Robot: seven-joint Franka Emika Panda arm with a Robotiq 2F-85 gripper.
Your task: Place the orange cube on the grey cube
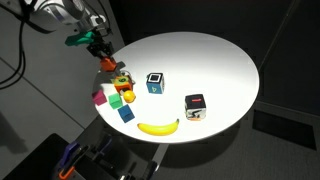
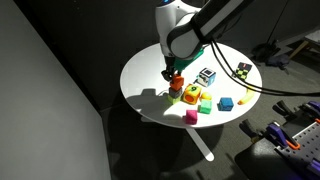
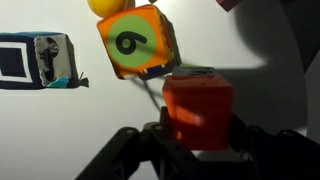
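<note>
In the wrist view my gripper (image 3: 197,135) is shut on the orange cube (image 3: 197,108), one finger on each side of it. A dull grey edge, which looks like the grey cube (image 3: 196,72), shows just beyond the orange cube; the rest of it is hidden. In both exterior views the gripper (image 1: 104,57) (image 2: 172,76) hangs low over the table's edge, next to the cluster of small blocks. The orange cube (image 1: 108,65) shows at its fingertips. I cannot tell whether the orange cube touches the grey one.
An orange block with a green mark (image 3: 138,42) (image 1: 122,80) sits close beside the gripper. Pink (image 1: 100,97), green (image 1: 115,100), yellow (image 1: 129,97) and blue (image 1: 126,114) blocks, a banana (image 1: 158,126) and two black-and-white cubes (image 1: 155,82) (image 1: 196,105) lie on the round white table (image 1: 215,60).
</note>
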